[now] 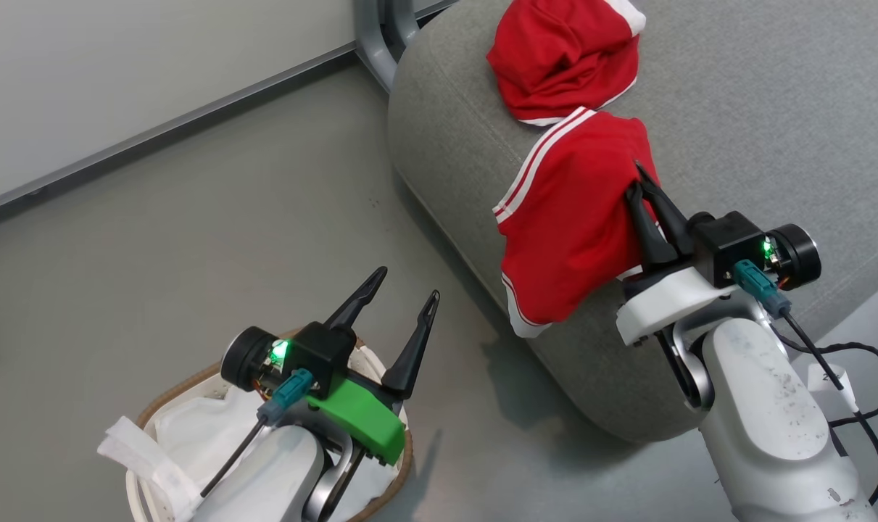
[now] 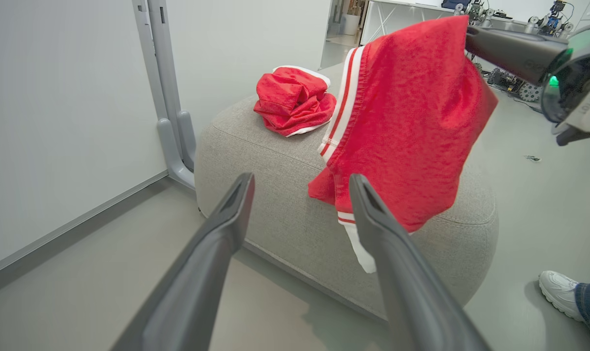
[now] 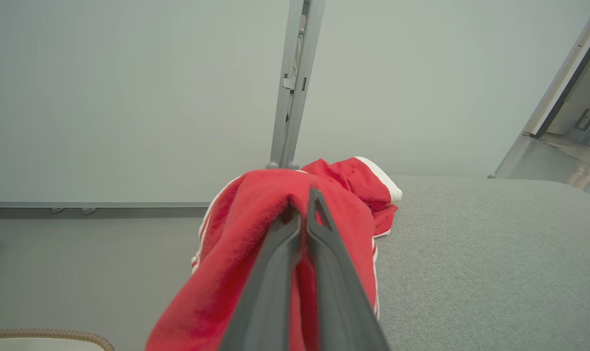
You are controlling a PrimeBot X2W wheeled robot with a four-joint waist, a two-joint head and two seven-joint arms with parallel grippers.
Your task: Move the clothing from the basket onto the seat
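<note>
One red garment with white stripe trim hangs from the right gripper, whose two fingers are pressed together on a fold of the cloth, and it droops over the edge of the grey seat. The second red garment lies crumpled on top of the seat, just beside the first. Well apart, the left gripper has its fingers spread wide and holds nothing, above the basket, where a white sheet lies inside.
</note>
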